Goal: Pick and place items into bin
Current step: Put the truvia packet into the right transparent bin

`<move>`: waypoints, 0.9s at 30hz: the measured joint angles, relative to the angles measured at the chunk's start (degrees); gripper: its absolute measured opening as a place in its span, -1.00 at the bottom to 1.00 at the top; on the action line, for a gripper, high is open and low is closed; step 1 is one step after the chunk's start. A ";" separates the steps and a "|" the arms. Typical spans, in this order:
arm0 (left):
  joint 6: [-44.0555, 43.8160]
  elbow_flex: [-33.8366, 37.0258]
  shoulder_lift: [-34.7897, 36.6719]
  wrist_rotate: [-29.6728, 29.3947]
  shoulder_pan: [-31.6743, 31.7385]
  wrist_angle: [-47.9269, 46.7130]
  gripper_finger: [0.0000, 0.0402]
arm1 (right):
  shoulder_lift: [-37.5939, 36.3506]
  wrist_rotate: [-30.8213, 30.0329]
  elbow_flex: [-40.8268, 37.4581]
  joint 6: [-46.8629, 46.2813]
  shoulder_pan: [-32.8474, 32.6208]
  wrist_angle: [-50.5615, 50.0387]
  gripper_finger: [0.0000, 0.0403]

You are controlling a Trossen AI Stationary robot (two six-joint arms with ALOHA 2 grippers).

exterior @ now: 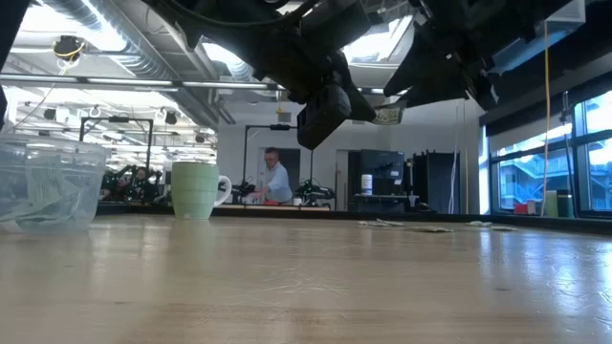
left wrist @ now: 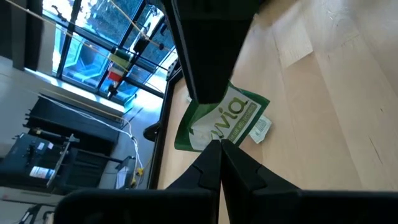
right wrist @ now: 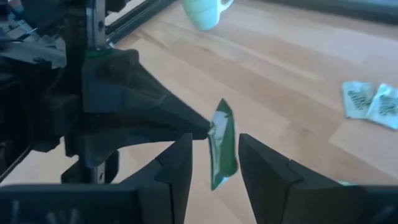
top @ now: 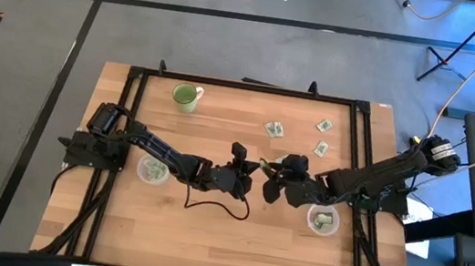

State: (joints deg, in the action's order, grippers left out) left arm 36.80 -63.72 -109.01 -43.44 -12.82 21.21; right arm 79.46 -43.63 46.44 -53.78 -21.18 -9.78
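Beyond the wooden tabletop (top: 205, 239) we look from the low view into a bright workshop, where a person (exterior: 275, 178) stands far back. From above, we see both arms meeting at the middle of the tabletop. The left hand (top: 243, 163) and the right hand (top: 279, 177) sit tip to tip, with a green packet (top: 266, 165) between them.

Only the wrist views settle who holds it. In the right wrist view, the left hand's fingers are pressed together on the packet's (right wrist: 222, 152) edge, holding it upright in the air, while the right hand's (right wrist: 214, 158) fingers stand spread on either side of it, not touching. The left wrist view shows the packet's (left wrist: 221, 118) printed face and the left hand's fingertips (left wrist: 219, 149) pinched on it.

From above we also see four loose packets (top: 274, 130) on the far right part of the tabletop, a light-green mug (top: 186, 98) near the far edge, and two clear bins (top: 152, 171) (top: 323, 221) holding packets.
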 joint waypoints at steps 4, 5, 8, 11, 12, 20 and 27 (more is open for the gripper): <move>0.00 0.00 0.00 0.00 0.00 0.02 -0.99 | 0.00 2.27 0.00 0.01 0.67 0.17 -0.34; 0.00 0.00 0.00 0.00 0.00 0.02 -0.99 | 0.00 2.67 0.00 0.00 0.78 0.17 -0.34; 0.00 0.00 0.00 0.02 0.00 0.02 -0.99 | 0.00 3.23 0.00 0.02 0.84 0.17 -0.38; 0.00 0.00 0.00 0.03 0.00 0.02 -0.99 | 0.00 3.23 0.00 0.30 0.84 0.15 -0.49; 0.00 0.00 0.00 0.02 0.00 0.02 -0.99 | 0.00 3.23 0.00 0.68 0.84 0.15 -0.54; 0.02 -0.07 0.00 0.01 -0.16 0.58 -0.99 | -0.02 3.23 0.00 3.82 0.84 0.08 -0.94; 1.52 -0.07 0.02 -0.21 -0.49 0.86 -0.93 | -0.04 3.28 0.00 4.74 0.84 0.11 -0.96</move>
State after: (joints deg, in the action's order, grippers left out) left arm 38.32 -63.79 -108.99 -43.66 -13.31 22.07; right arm 79.42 -40.35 46.44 -49.04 -20.34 -9.67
